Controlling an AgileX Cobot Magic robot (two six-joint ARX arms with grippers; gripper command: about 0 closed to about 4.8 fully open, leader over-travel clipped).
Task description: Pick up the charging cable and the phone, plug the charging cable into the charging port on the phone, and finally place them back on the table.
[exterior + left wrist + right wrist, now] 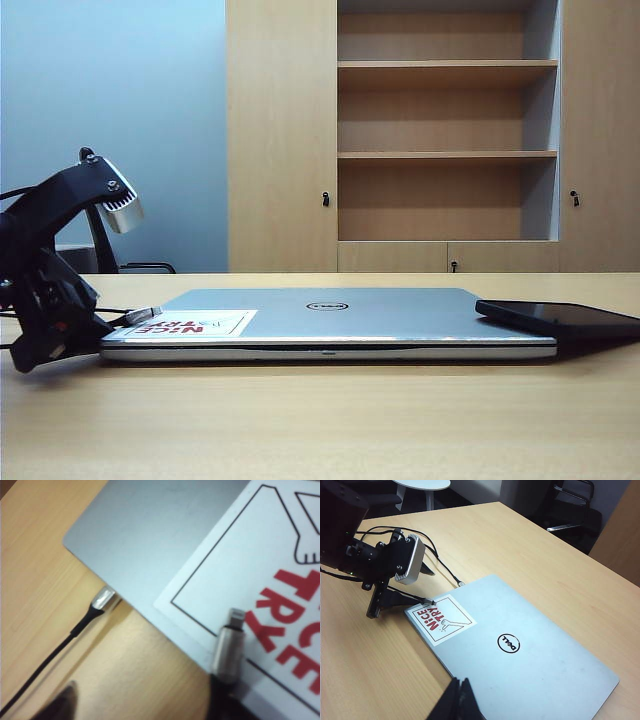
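Note:
The charging cable's silvery plug [229, 647] lies on the sticker corner of a silver laptop, its tip pointing onto the lid. The plug [143, 315] also shows in the exterior view. Its black cord [442, 567] runs back over the table [320, 420] to a second metal end [103, 599] beside the laptop's edge. My left gripper [142, 692] is open at that corner, one dark finger [62, 705] over bare table, the other right behind the plug. The black phone [560, 318] rests at the laptop's far right end; its charging port is not discernible. My right gripper [460, 685] is shut, empty, high off to the laptop's right.
The closed silver Dell laptop [330, 320] with a red-and-white sticker [440, 619] fills the middle of the table. A wooden cabinet with open shelves [445, 150] stands behind. The left arm and its wrist camera [380, 562] hang over the cord. Chairs [572, 510] stand beyond the table.

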